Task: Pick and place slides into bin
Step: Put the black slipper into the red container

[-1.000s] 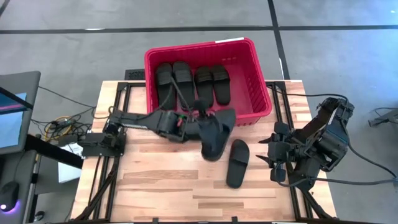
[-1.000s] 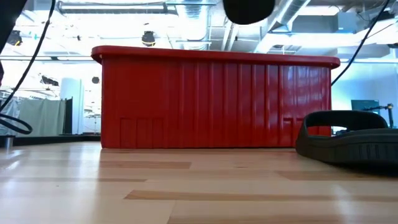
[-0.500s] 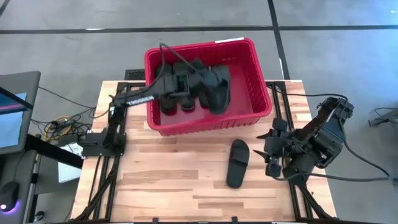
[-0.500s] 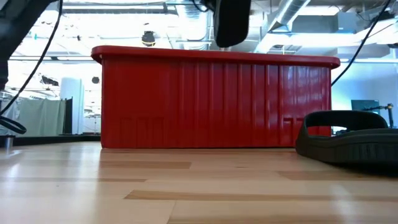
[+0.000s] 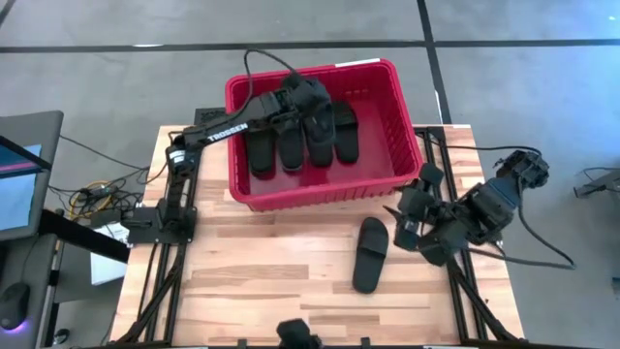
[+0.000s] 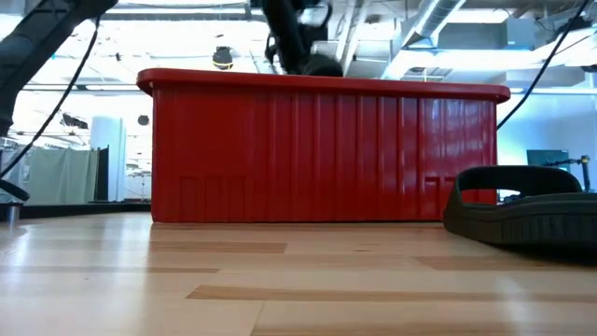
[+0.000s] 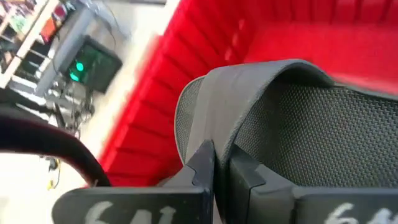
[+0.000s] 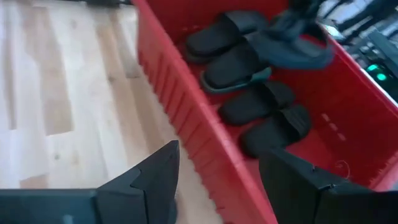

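**op:** quick update. Over the last sec my left arm swung the held slide across and over the bin (image 5: 392,155). Left tool (image 5: 308,97) is now inside the rim, roughly the bin's 11 o'clock, jaws clamped tight on the strap of a grey-green slide (image 7: 292,124). In the high view it hangs over the row already lying in there, so not let go yet imo.

**mod:** how many in there atm? and what's left outside?

**op:** I count four on the bin floor (image 5: 291,145), all lying flat side by side, plus the one I'm carrying. Right wrist cam shows one of them with a green edge (image 8: 233,71), so prob the mate of this one. Outside: one black slide (image 5: 369,254) on the surface just past the bin's 6 o'clock wall, sole down afaict. The rest I can't see from here.

**mod:** right arm doing anything?

**op:** it's crept in toward that black slide; right tool (image 5: 405,225) sits at its 3 o'clock, jaws half open, holding nothing. So: drop here is next, then right side looks set to grab the last visible one. Only worry is the carried slide landing on top of the others and tipping, bin's deep enough tho.
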